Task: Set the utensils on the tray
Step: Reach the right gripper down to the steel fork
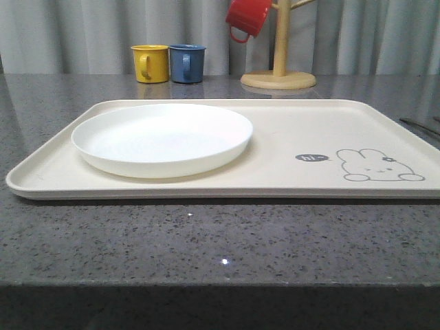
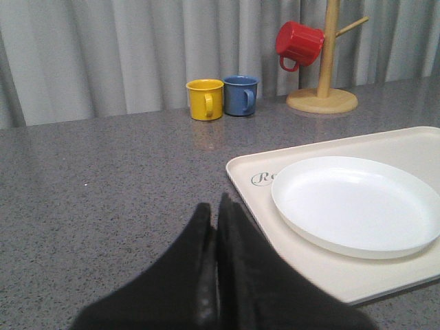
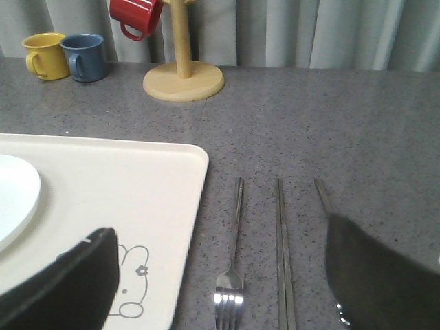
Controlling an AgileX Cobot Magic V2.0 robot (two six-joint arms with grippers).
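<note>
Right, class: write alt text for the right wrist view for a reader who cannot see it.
A silver fork, a pair of metal chopsticks and another metal handle lie side by side on the grey countertop, beside a cream tray with a rabbit drawing. The open right gripper frames them; yellow, blue and red mugs stand behind.

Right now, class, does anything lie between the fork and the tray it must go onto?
Nothing visible does. The fork lies on bare countertop just beside the tray; the chopsticks lie on its far side, away from the tray.
</note>
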